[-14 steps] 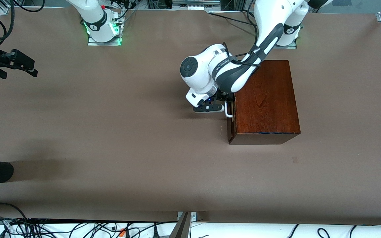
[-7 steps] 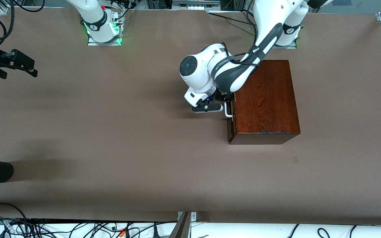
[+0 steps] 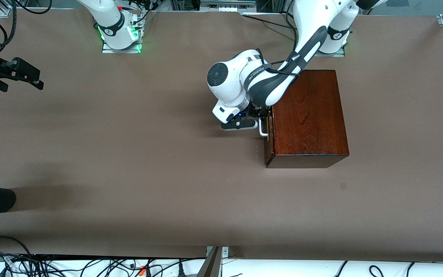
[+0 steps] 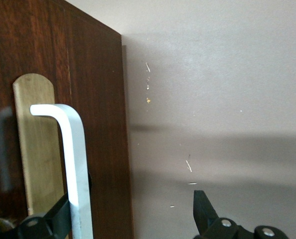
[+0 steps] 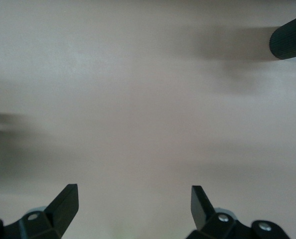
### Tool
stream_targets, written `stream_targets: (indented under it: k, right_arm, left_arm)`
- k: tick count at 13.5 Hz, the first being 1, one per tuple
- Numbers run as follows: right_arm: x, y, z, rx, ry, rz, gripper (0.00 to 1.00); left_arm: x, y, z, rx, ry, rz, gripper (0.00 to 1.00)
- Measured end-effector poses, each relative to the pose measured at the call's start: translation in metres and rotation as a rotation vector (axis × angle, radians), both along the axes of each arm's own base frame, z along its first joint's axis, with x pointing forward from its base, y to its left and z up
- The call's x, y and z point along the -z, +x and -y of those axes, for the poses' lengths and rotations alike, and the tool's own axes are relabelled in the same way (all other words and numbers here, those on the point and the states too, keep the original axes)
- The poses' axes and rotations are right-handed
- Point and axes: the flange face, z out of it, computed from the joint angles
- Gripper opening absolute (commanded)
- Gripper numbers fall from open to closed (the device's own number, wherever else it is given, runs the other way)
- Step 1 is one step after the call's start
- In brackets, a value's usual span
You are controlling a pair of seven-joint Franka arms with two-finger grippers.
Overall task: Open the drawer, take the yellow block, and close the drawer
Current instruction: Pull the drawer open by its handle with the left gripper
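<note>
the drawer [image 3: 268, 140] sat barely cracked out of the dark wooden box [image 3: 307, 115], its white handle [image 4: 73, 164] standing between the spread fingers of the left gripper [image 3: 258, 124]. one finger [image 4: 53, 219] touched the bar, the other stood clear of it, so the gripper gripped nothing. the yellow block was not visible. the right gripper [image 5: 133, 204] waited wide open and empty over bare table [image 3: 129, 154] at the right arm's end.

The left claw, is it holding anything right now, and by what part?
Nothing clamped: the left claw stands open, one finger hooked against the drawer's white handle.
</note>
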Motion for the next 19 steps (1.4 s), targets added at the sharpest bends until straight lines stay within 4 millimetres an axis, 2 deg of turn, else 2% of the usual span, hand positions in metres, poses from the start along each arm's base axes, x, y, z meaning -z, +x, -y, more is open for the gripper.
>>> stream_targets:
  k: [4,9,19]
  right_arm:
    - [0.0,0.0,0.0,0.0,0.0,0.0,1.0]
    - [0.0,0.0,0.0,0.0,0.0,0.0,1.0]
    - [0.0,0.0,0.0,0.0,0.0,0.0,1.0]
  left_arm:
    - [-0.002,-0.004,0.009,-0.004,-0.024,0.021,1.0]
    - [-0.012,-0.016,0.034,0.005,-0.063,0.043,1.0]
    - [-0.012,-0.017,0.05,-0.035,-0.099,0.071,1.0]
